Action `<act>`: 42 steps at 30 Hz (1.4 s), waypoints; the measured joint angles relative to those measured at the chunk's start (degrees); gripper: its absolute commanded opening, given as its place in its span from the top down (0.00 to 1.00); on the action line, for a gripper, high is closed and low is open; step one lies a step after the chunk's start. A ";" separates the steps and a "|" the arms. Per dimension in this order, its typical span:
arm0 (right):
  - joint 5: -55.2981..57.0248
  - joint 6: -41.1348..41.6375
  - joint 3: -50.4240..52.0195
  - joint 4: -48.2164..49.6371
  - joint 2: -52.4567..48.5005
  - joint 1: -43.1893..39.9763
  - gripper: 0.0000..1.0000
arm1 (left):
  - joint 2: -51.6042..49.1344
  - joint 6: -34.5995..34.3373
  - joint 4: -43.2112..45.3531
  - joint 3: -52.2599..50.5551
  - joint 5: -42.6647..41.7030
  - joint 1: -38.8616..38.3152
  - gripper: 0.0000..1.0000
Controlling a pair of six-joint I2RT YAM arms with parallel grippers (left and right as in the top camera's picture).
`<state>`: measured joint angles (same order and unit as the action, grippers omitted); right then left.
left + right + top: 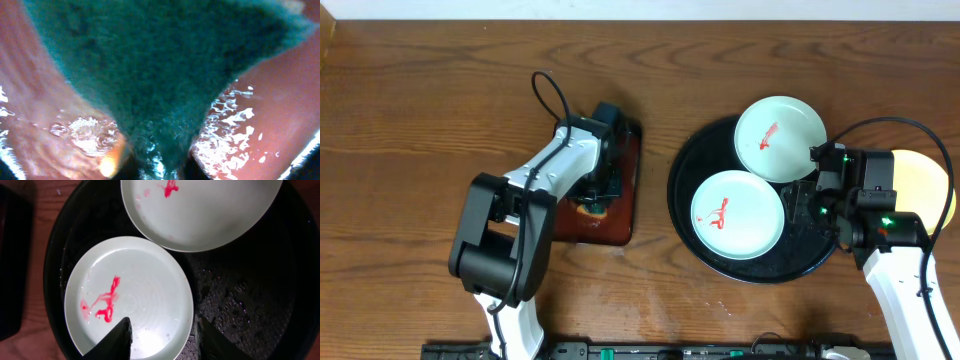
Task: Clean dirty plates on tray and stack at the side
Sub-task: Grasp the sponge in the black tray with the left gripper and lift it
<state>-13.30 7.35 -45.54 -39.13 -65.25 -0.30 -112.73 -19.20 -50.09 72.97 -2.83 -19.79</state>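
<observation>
- black tray: right side of the table, holds two red-smeared plates, far mint plate touching near mint plate
- yellow plate: off the tray, right of it, partly under the arm
- reddish-brown tray: wet
- left gripper: pinching green sponge over it
- right gripper: jaws apart, above the tray, by the near plate's rim
</observation>
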 measured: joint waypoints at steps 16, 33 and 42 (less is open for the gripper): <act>0.96 -0.02 0.00 -0.04 0.00 -0.02 0.64 | 7.43 1.14 -6.60 2.60 -0.92 1.77 0.47; 7.80 6.69 0.00 -1.99 -6.19 -2.69 0.62 | 2.03 1.60 3.91 0.09 -3.76 3.67 0.92; 7.56 7.10 0.00 -2.23 -10.43 -4.13 0.65 | 1.77 1.92 -0.13 1.60 -4.35 3.72 0.92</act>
<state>-5.74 14.46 -45.54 -41.36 -75.68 -4.43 -110.96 -17.28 -50.22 74.56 -7.18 -16.08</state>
